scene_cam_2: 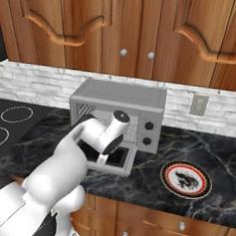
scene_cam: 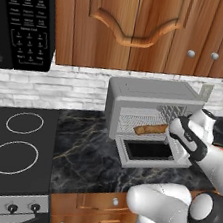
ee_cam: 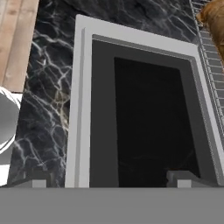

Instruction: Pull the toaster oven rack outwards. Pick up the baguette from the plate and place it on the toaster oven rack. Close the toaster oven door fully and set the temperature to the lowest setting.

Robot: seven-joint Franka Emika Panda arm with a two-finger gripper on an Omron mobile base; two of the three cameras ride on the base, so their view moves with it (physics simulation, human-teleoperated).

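The baguette [scene_cam: 150, 129] already lies on the toaster oven rack [scene_cam: 140, 125], mid-frame in the left base view, and the plate [scene_cam_2: 186, 179] sits bare at the lower right of the right base view on the dark marble desk [scene_cam: 82, 149]. So 2 steps look done: rack out, bread placed. Left to do: shut the toaster oven door [ee_cam: 135, 118], which hangs fully dropped down and flat, and turn the temperature knob on the toaster oven [scene_cam_2: 122, 98] to its lowest; the 2 knobs [scene_cam_2: 148, 133] show at center right of the right base view. The tool [ee_cam: 109, 178] hovers over the open door with fingers spread wide, pinching nothing.
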